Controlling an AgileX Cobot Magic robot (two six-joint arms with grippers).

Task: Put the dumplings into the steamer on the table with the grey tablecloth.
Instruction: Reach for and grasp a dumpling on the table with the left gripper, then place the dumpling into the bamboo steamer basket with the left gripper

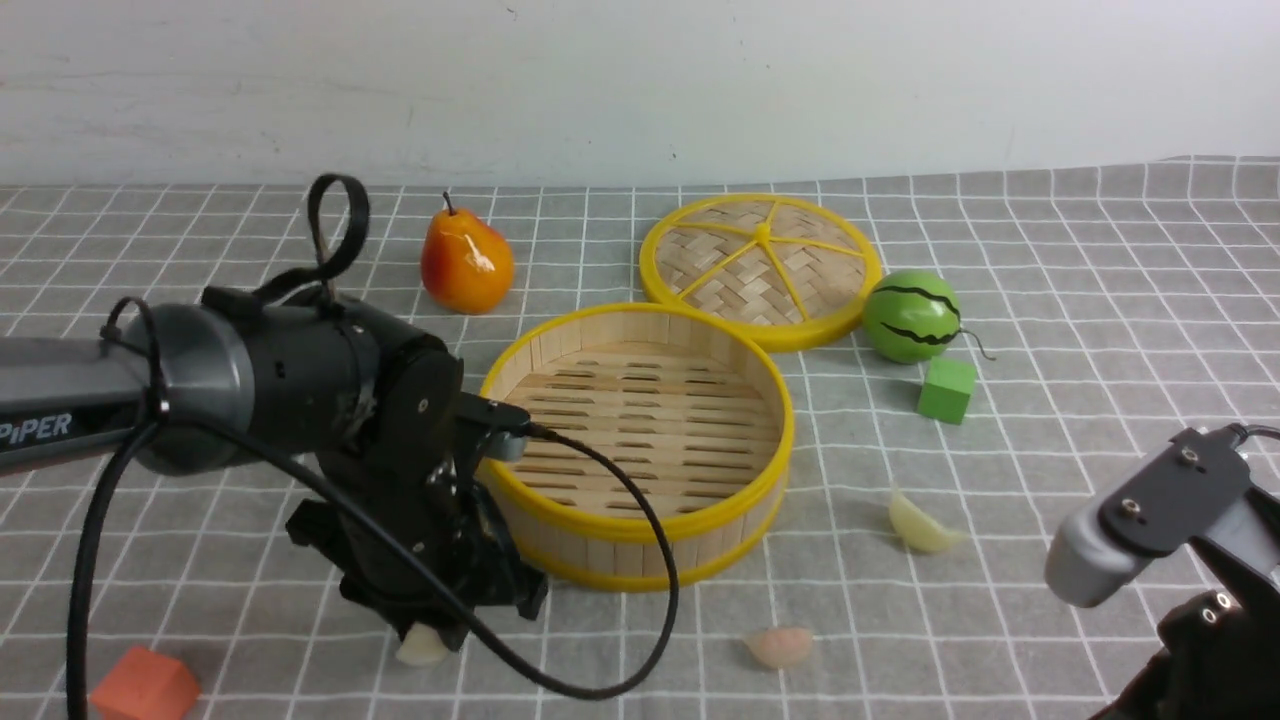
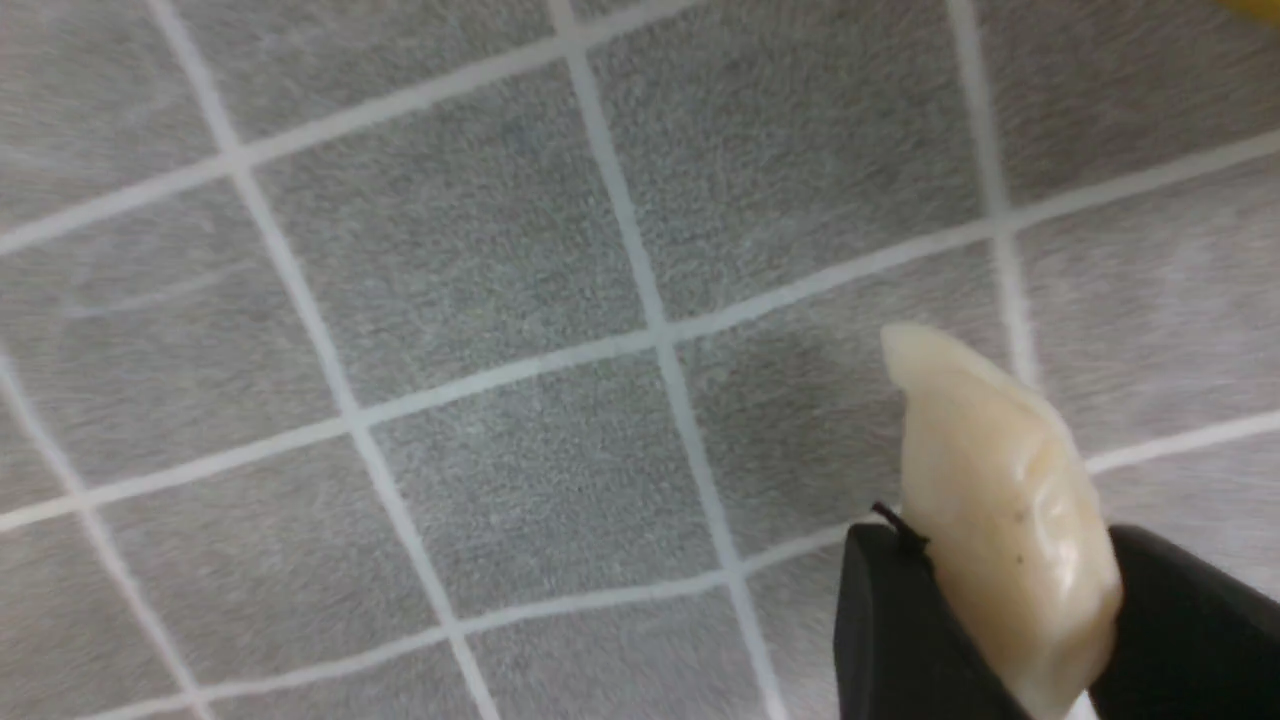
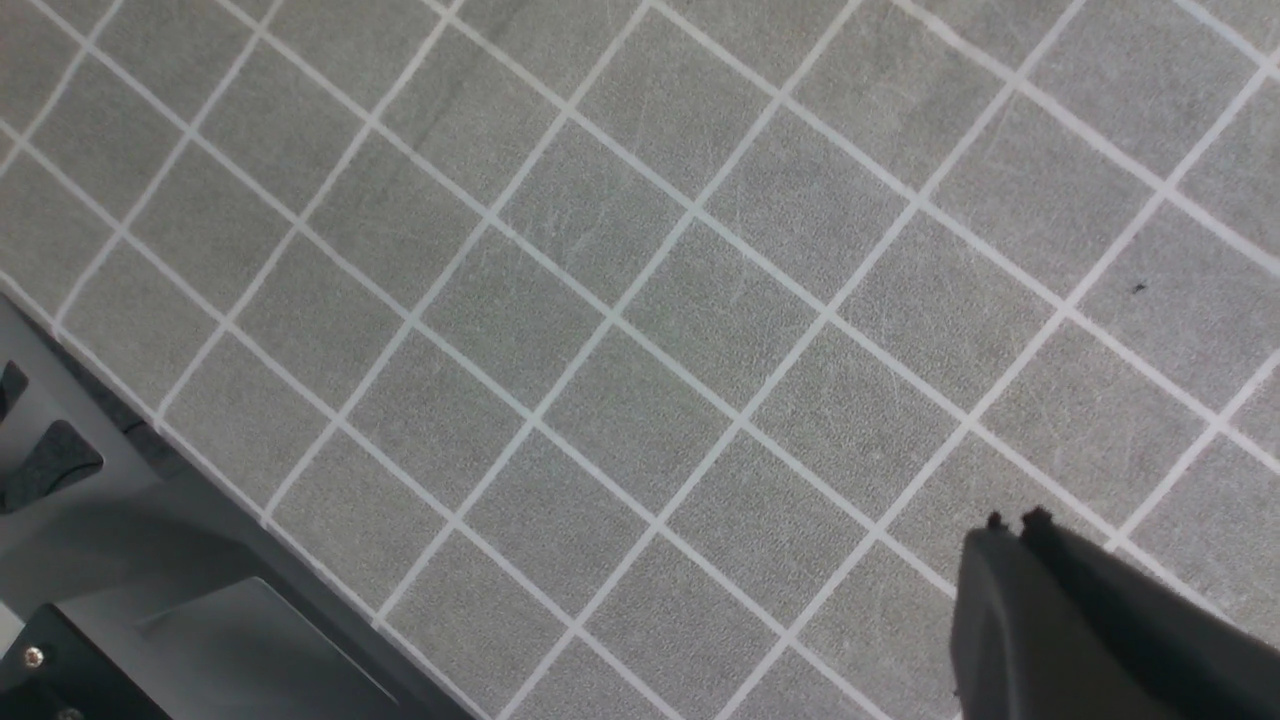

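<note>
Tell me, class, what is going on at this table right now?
The robot's left gripper is shut on the off-white dumpling, low over the grey tablecloth by the near left wall of the steamer. The steamer is empty. The pale pink dumpling and pale yellow dumpling lie loose on the cloth near its right side. The right gripper is shut on nothing, far right.

L wrist cam: left gripper (image 2: 1005, 560) fingers (image 2: 900, 640) & the off-white dumpling (image 2: 1000, 480) end deep btwn jaws cut by frame edge; front cam: jaws hidden behind own wrist, only dumpling tip shows below them; right gripper (image 3: 1012, 530) mostly out of frame; orange block (image 1: 140, 690) outboard of left jaws clipped.
</note>
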